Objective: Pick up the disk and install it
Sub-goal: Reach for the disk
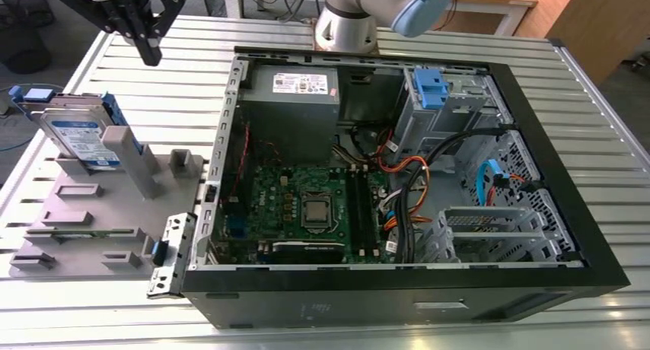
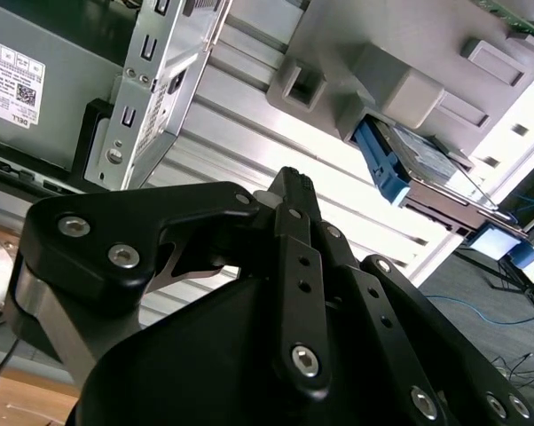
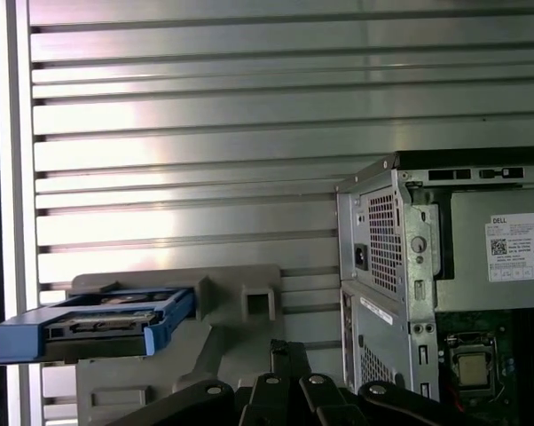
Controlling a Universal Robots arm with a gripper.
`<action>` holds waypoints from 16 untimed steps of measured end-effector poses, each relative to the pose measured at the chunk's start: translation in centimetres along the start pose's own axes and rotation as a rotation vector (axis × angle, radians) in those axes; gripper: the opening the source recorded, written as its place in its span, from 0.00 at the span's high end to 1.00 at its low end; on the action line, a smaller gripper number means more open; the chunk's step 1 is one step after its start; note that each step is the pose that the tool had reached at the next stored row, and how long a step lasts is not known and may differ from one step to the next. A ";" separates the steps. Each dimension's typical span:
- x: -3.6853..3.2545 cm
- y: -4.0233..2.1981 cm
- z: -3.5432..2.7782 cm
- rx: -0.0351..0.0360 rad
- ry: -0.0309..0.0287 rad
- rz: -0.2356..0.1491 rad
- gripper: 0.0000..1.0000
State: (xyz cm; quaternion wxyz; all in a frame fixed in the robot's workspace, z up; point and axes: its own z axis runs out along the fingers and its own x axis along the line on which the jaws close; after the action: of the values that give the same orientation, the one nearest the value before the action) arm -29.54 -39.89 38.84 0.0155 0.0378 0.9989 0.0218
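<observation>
The disk (image 1: pixel 87 141) stands on edge in a grey holder (image 1: pixel 91 213) at the exterior view's left. It is silver with a white-and-blue label and a blue bracket. It also appears in both wrist views, as the disk (image 2: pixel 418 155) and the disk (image 3: pixel 98 324), seen edge-on in its blue frame. My gripper (image 1: pixel 151 55) hangs above the slatted table, beyond the disk and apart from it. Its black fingers are shut with nothing between them, as the gripper (image 2: pixel 292 182) and the gripper (image 3: pixel 285 351) also show.
An open computer case (image 1: pixel 406 289) lies to the exterior view's right of the holder. Inside are a grey power-supply box (image 1: pixel 289 84), a motherboard (image 1: pixel 304 205), cables and a metal cage with a blue clip (image 1: pixel 431 87). The arm's base (image 1: pixel 351 23) stands behind the case.
</observation>
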 end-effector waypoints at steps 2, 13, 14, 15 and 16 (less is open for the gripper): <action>0.11 -0.01 0.00 0.0000 -0.0002 0.000 0.89; 0.17 -0.01 0.00 0.0000 -0.0003 0.000 0.89; 0.18 -0.01 -0.01 0.0000 -0.0003 0.000 0.89; 0.24 -0.02 -0.01 -0.0001 -0.0003 0.000 0.89; 0.32 -0.02 -0.01 -0.0001 -0.0004 0.000 0.89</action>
State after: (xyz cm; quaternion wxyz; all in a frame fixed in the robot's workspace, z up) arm -29.86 -39.89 38.83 0.0157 0.0379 0.9989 0.0218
